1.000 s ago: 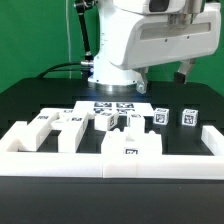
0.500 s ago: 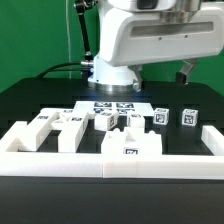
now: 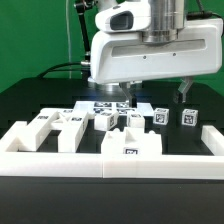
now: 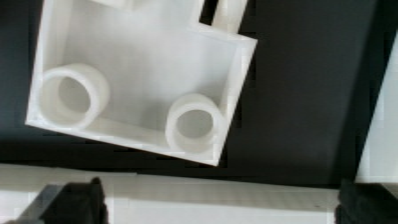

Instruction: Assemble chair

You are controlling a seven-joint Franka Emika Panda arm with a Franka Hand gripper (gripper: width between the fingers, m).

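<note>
the arm (image 3: 150,50) hangs low over the front of the black table (image 3: 30,95), and its white body fills the upper part of the exterior view. the claw (image 4: 219,200) is spread wide with nothing in it. in the wrist view its two dark fingertips (image 4: 71,200) stand far apart, with only bare surface between them, and they touch no piece.

the chair is not put together. the chair parts (image 3: 105,121) lie loose in a rough row across the table, between the marker board (image 3: 110,105) behind them and the low white wall (image 3: 20,135) in front. chunkier pieces sit toward the exterior view's left, and two small tagged blocks (image 3: 187,117) stand apart at the exterior view's right end. a wide tagged piece (image 3: 131,148) sits right at the middle of the wall.

the wrist view looks down on a flat white panel (image 4: 143,85) with two round sockets side by side. it lies skewed on the dark table, beyond the fingertips and clear of them. which piece of the row this panel is, i cannot tell for sure.
</note>
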